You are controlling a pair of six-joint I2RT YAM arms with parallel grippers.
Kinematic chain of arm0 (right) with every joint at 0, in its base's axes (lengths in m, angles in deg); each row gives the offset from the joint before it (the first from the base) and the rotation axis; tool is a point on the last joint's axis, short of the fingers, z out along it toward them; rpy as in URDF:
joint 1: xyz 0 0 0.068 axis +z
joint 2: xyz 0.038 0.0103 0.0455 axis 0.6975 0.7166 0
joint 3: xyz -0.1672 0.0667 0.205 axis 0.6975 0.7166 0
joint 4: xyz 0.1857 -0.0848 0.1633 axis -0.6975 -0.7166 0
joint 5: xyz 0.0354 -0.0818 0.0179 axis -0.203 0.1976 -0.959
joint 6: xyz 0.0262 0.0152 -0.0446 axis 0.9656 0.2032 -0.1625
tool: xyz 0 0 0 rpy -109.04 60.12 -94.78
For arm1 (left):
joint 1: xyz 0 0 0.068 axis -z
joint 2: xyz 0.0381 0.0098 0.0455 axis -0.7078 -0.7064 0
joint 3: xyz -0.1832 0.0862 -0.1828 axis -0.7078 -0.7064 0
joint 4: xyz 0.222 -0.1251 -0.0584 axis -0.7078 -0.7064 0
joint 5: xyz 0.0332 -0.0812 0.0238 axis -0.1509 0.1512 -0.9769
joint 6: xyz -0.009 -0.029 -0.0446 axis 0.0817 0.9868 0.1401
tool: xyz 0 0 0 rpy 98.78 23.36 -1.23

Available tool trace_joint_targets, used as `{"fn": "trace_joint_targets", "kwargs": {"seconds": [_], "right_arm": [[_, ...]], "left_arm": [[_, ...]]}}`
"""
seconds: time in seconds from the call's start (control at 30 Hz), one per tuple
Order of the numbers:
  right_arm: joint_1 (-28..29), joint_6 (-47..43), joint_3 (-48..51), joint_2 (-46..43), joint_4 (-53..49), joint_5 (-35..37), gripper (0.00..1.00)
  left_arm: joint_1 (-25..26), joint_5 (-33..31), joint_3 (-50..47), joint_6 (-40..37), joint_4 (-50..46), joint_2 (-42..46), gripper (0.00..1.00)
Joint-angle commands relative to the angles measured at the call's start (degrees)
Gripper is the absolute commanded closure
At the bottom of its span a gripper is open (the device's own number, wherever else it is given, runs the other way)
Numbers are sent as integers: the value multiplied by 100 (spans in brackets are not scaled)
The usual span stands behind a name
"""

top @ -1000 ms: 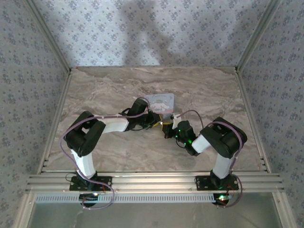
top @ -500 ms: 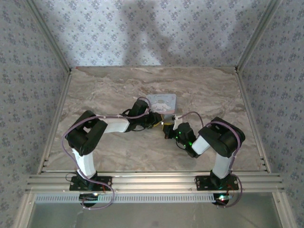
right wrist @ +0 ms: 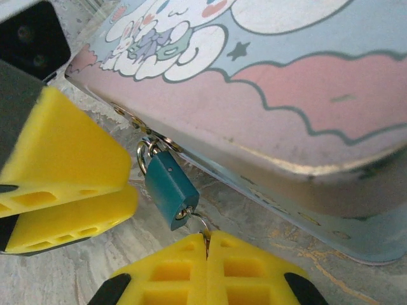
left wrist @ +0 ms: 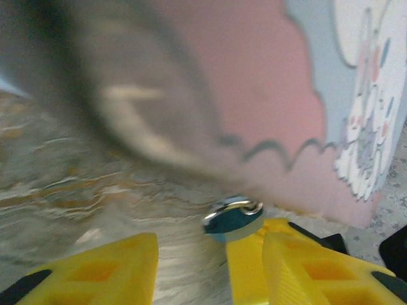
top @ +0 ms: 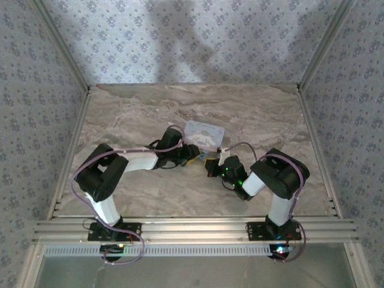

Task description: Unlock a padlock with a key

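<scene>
The left arm (top: 141, 161) and right arm (top: 255, 183) are built alike, with white tubular links set between bulky black joint housings, and thin purple cables (top: 74, 180) are looped along them. A green light (top: 231, 175) is lit near the right wrist. The fingers (left wrist: 108, 270) are formed as yellow wedges with recessed pockets, mounted on black.

The left tool (left wrist: 194, 270) has opened wider and drawn back toward its base, with its elbow shifted left. The tin box (top: 204, 132) has turned slightly clockwise on the surface (top: 138, 114).
</scene>
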Motion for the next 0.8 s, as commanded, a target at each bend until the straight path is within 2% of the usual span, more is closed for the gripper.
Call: {"fn": "trace_joint_targets", "kwargs": {"seconds": [0.0, 0.33, 0.77], "right_arm": [[85, 379, 0, -195, -31, -4, 100], [222, 914, -109, -301, -366, -87, 100], [307, 1226, -200, -488, -643, -169, 100]], "left_arm": [[-68, -205, -303, 93, 129, 340, 53], [-66, -111, -1013, 1066, 1969, 219, 55], [119, 4, -842, 1439, 2402, -277, 58]]}}
